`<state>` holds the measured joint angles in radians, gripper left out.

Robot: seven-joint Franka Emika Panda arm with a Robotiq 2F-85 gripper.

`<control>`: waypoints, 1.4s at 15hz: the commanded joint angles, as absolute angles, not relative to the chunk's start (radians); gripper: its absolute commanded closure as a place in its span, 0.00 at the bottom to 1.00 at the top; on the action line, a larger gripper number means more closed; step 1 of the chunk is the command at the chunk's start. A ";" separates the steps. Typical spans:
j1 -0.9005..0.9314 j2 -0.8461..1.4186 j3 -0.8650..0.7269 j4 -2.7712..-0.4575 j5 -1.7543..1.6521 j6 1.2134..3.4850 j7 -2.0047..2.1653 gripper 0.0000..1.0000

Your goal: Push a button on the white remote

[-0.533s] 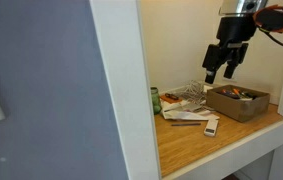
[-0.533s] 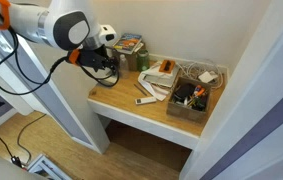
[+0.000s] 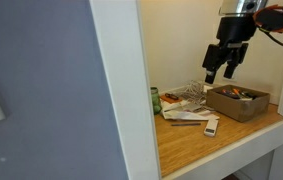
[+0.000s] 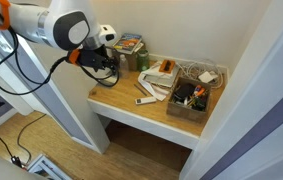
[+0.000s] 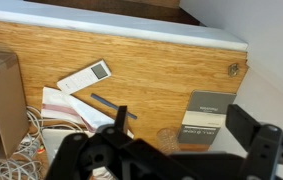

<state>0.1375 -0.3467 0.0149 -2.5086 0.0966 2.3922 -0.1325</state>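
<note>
The white remote (image 5: pixel 85 77) is a small slim bar lying flat on the wooden desk (image 5: pixel 171 65), near its front edge. It also shows in both exterior views (image 3: pixel 211 126) (image 4: pixel 146 101), beside the papers. My gripper (image 5: pixel 186 128) is open and empty. It hangs well above the desk (image 3: pixel 219 72), apart from the remote. In an exterior view it (image 4: pixel 103 63) is over the desk's end away from the brown box.
A brown box (image 3: pixel 239 101) (image 4: pixel 189 101) full of small items stands at one end of the desk. Papers and cables (image 3: pixel 186 110) lie beside it. A grey carton (image 5: pixel 206 115), a clear glass (image 5: pixel 168 138) and a green can (image 3: pixel 155 100) stand near the wall.
</note>
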 commanded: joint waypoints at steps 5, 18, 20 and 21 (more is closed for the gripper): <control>0.124 -0.275 -0.002 -2.438 0.120 2.358 -0.154 0.00; 0.009 0.277 -0.034 -2.012 0.225 2.111 -0.100 0.48; -0.015 0.344 -0.035 -1.958 0.239 2.090 -0.075 0.62; -0.025 0.373 -0.035 -1.936 0.245 2.089 -0.058 0.68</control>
